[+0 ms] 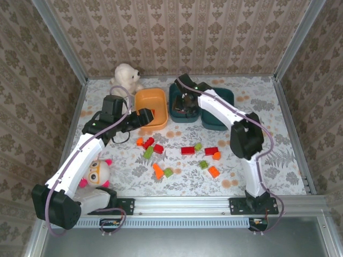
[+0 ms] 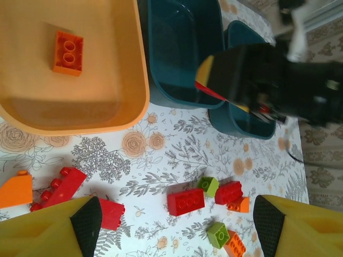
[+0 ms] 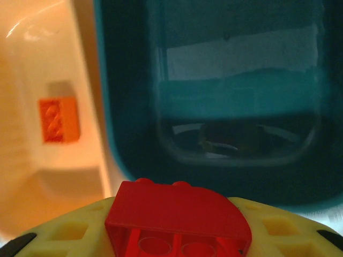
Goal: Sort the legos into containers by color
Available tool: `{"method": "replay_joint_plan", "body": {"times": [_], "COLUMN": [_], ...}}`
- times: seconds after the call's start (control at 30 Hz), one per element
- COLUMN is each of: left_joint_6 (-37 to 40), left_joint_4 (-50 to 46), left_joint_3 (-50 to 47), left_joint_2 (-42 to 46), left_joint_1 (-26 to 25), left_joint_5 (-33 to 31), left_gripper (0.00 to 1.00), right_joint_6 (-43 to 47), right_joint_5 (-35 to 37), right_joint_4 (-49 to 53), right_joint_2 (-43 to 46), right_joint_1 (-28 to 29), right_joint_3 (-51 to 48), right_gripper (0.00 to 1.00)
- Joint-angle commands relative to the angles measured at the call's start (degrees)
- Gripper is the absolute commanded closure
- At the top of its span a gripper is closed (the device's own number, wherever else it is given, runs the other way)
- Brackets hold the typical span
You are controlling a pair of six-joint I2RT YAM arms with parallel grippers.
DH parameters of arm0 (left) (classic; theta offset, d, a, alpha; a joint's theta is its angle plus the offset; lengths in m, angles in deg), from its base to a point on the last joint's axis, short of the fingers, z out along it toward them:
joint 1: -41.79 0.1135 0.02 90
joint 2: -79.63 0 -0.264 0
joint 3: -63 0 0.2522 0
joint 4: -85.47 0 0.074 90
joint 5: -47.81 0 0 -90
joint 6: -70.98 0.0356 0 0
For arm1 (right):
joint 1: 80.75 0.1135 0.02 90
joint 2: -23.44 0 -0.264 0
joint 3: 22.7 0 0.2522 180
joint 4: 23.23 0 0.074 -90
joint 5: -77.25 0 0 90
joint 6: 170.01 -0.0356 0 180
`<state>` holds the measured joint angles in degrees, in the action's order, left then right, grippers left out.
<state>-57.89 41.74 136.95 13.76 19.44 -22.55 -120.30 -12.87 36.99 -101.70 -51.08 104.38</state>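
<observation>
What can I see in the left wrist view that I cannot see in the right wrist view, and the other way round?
Left wrist view: loose bricks on the table, such as a red brick and a green brick, a second teal tub, and the open left gripper. Right wrist view: the right gripper shut on a rounded red brick. Both: the orange tub with one orange brick inside, and the teal tub beside it.

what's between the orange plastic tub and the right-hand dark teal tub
The second dark teal plastic tub, close beside the orange tub and the right-hand teal tub; the left wrist view shows it.
</observation>
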Motion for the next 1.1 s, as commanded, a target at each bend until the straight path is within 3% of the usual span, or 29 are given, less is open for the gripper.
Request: {"method": "replay_joint_plan", "body": {"times": [0.0,0.17,0.37,0.57,0.73,0.83,0.97,1.07], "left_joint_6": [-1.9,-1.1,-1.1,-3.3,-5.4,-5.8,-5.0,-2.5], "left_joint_4": [0.1,-3.8,-8.4,-12.6,-14.9,-15.1,-10.8,-9.0], "left_joint_3": [1.0,-1.0,-4.5,-7.4,-10.1,-12.0,-13.5,-11.8], "left_joint_2": [2.3,4.7,8.7,10.9,9.3,6.1,0.1,-5.8], "left_joint_1": [0.5,0.4,0.5,0.5,1.1,2.0,4.4,5.1], "left_joint_5": [-2.1,-4.0,-6.3,-9.4,-10.6,-11.2,-9.6,-9.3], "left_gripper": [0.22,0.22,0.22,0.23,0.24,0.25,0.31,0.34], "right_joint_6": [1.6,2.0,2.1,2.4,5.1,8.7,13.1,12.6], "right_joint_5": [0.5,-3.0,-4.7,-4.5,-2.6,-2.2,-5.8,-7.8], "right_joint_4": [1.1,3.1,7.2,6.9,5.8,-1.2,-24.8,-35.3], "right_joint_2": [-6.0,-15.1,-21.0,-18.7,-11.3,-1.8,17.3,28.0], "right_joint_1": [-3.0,-4.5,-4.7,-4.7,-3.6,-1.0,3.6,5.9], "right_joint_3": [6.5,16.0,23.9,24.4,23.7,14.0,-14.4,-30.3], "right_gripper": [0.58,0.55,0.44,0.32,0.34,0.37,0.35,0.32]}}
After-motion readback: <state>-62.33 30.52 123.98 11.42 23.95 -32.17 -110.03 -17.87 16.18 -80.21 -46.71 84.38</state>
